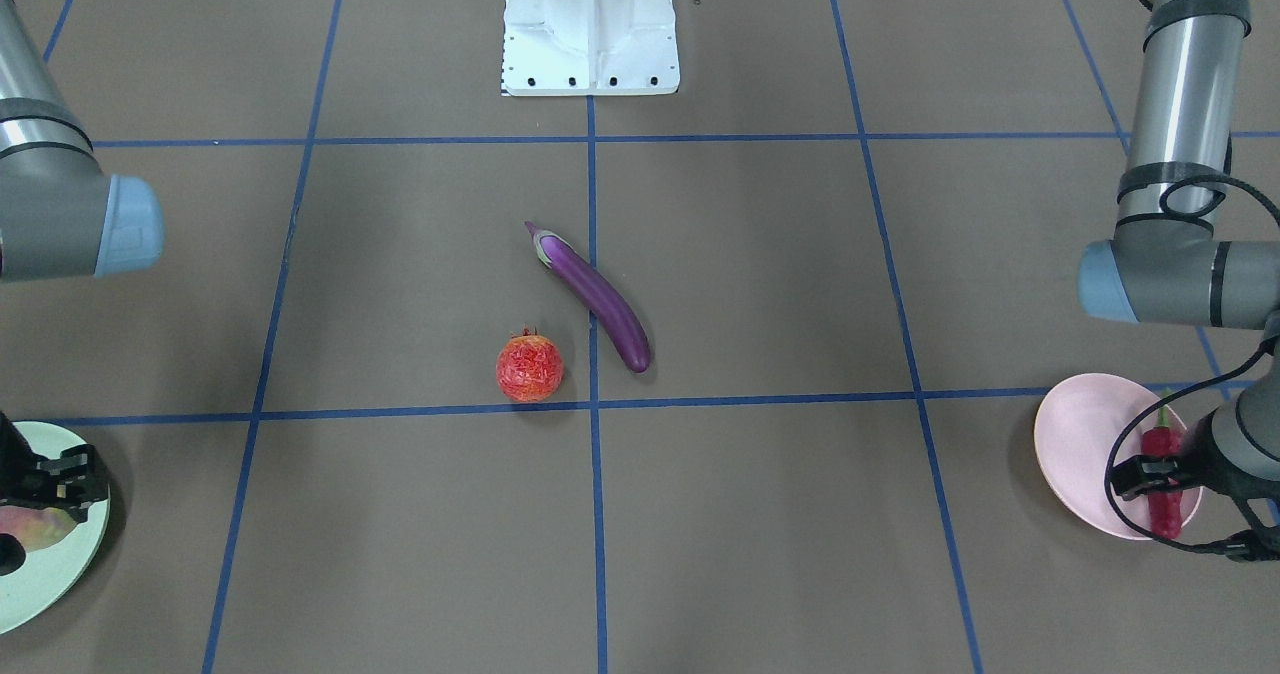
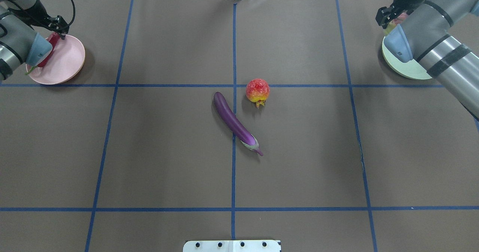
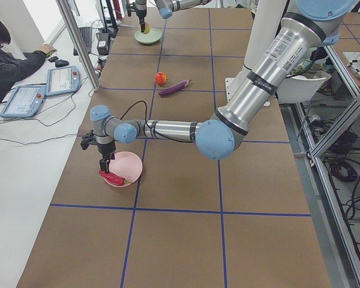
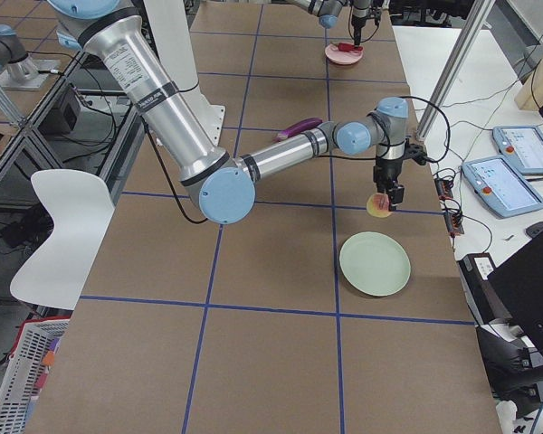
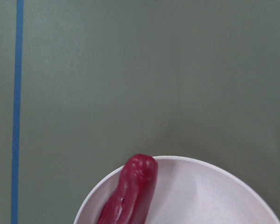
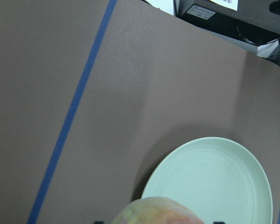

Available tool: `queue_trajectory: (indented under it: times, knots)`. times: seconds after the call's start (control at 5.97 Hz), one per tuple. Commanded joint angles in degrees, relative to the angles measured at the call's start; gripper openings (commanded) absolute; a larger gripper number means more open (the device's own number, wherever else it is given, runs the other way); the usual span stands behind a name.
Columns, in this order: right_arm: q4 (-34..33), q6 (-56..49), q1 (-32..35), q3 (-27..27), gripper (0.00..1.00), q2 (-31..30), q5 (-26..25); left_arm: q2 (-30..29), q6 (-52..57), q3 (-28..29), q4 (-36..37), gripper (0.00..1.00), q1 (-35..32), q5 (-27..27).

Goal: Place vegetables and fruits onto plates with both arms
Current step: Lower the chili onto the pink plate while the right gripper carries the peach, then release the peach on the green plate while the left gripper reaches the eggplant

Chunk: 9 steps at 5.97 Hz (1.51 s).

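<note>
Lying mid-table in the overhead view are the eggplant (image 2: 234, 123) and, at its 1 o'clock, the red fruit (image 2: 257, 89), well apart from both plates. There the left arm (image 2: 15, 44) is covering part of the pink plate (image 2: 69, 63) at 10 o'clock, the right arm (image 2: 430, 39) much of the green plate (image 2: 402, 69) at 2 o'clock. The side views are showing more: the right gripper (image 4: 385, 192) is clamping the peach (image 4: 378, 206) above the green plate, and the left gripper (image 3: 105, 161) is hanging just over the chili (image 3: 112, 177) on the pink plate's rim, its opening impossible to tell.
</note>
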Motion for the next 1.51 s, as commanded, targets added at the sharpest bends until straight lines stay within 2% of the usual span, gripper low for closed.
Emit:
queue_trajectory:
  times: [0.0, 0.34, 0.5, 0.67, 0.84, 1.01, 1.34]
  knots:
    - [4.6, -1.9, 0.6, -4.1, 0.00, -1.5, -2.7, -4.4, -0.5, -4.4, 8.9, 1.00, -0.4, -0.4]
    - [9.1, -1.4, -0.6, -6.6, 0.00, -3.5, -2.5, -6.3, -5.4, -6.4, 11.0, 1.00, -0.3, -4.6]
    - [9.2, -1.2, -1.0, -7.0, 0.00, -3.4, -2.1, -7.6, -11.1, -8.1, 11.0, 1.00, 1.7, -5.7]
    - [9.2, -1.1, -1.2, -7.2, 0.36, -3.4, -0.5, -9.0, -17.6, -10.9, 11.0, 1.00, 3.3, -11.0]
    - [9.3, -1.1, -1.2, -7.3, 0.68, -3.8, 1.3, -9.8, -26.2, -14.1, 10.7, 1.00, 6.4, -13.6]
    - [9.3, -0.7, -1.2, -7.3, 0.98, -3.8, 3.4, -12.2, -33.8, -16.3, 10.9, 1.00, 10.9, -13.3]
    - [9.0, 1.0, 0.5, -6.5, 0.99, -3.3, 7.2, -15.8, -43.9, -16.7, 10.6, 1.00, 17.0, -12.7]
